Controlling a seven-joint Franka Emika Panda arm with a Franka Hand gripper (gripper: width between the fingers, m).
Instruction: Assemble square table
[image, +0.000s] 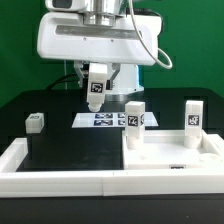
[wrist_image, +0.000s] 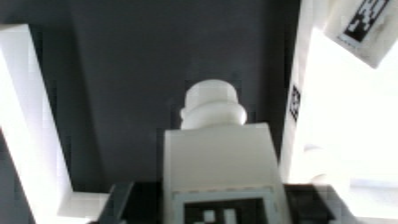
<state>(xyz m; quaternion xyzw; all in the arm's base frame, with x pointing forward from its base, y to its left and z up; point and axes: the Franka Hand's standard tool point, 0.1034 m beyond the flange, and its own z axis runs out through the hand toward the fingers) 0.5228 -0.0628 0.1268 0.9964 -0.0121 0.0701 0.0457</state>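
the pincer (wrist_image: 217, 200) pinches a white leg (image: 97, 92) aloft, its fingertips visible on either side of it.

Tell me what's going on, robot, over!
Gripper shut on one leg, held in the air. Two legs stand on the square top; fourth leg off at the exterior view's left. Nothing seen in the way.

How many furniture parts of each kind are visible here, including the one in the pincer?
Short chunky white legs: 4
Large flat white square plastic top: 1
Total: 5
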